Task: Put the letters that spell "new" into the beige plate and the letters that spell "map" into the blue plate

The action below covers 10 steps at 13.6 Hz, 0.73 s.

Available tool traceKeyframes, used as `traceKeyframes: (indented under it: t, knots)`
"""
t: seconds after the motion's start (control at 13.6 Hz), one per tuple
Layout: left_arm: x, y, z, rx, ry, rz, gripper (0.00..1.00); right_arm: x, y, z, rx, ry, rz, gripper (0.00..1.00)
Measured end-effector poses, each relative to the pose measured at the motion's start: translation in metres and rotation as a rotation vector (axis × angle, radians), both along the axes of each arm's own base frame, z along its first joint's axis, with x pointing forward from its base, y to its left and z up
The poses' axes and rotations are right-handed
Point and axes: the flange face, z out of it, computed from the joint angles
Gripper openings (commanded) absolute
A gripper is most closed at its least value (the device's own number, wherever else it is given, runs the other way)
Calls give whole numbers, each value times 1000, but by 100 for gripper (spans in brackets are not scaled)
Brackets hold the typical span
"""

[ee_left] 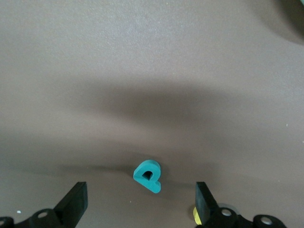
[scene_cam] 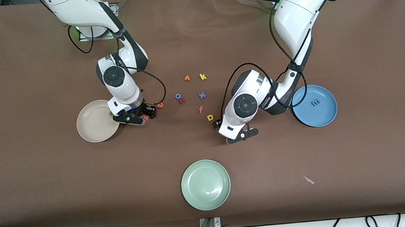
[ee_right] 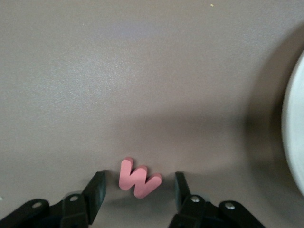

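Progress is early. The small blue foam letter m (scene_cam: 315, 102) already lies in the round mid-blue plate (scene_cam: 328, 115) at the left arm's end. The round cream-beige plate (scene_cam: 91, 130) shows a small green foam letter at its inner edge; my right arm covers some of it.

My right gripper (ee_right: 137, 187) is low over the table just beside the beige plate. Its fingers stand partly apart on either side of the salmon-pink foam letter w (ee_right: 137, 177), not yet pinching it. My left gripper (ee_left: 141, 199) hangs low with fingers spread wide, the teal foam letter p (ee_left: 148, 175) between them on the table, untouched. The yellow foam letter a (scene_cam: 210, 117) lies just beside that gripper.

Still loose: w, p, a, and an orange letter (scene_cam: 160, 104) near the right gripper that I take for the e. The green letter may be the n.

The front view hides the p under the left arm and barely shows the w; the wrist views show both clearly. Only the front view shows the plates whole, plus the pale green round plate (scene_cam: 205, 184).
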Motion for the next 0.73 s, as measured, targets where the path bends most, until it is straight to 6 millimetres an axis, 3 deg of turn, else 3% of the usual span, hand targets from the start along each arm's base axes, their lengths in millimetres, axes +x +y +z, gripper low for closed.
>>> traceKeyframes:
  t: [0.37, 0.73]
  knots:
    - [1, 0, -2, 1, 1, 6, 97, 1, -1, -1, 4, -10, 1, 48]
    - [1, -1, -6, -5, -6, 11, 97, 3, 0, 4, 8, -20, 13, 13]
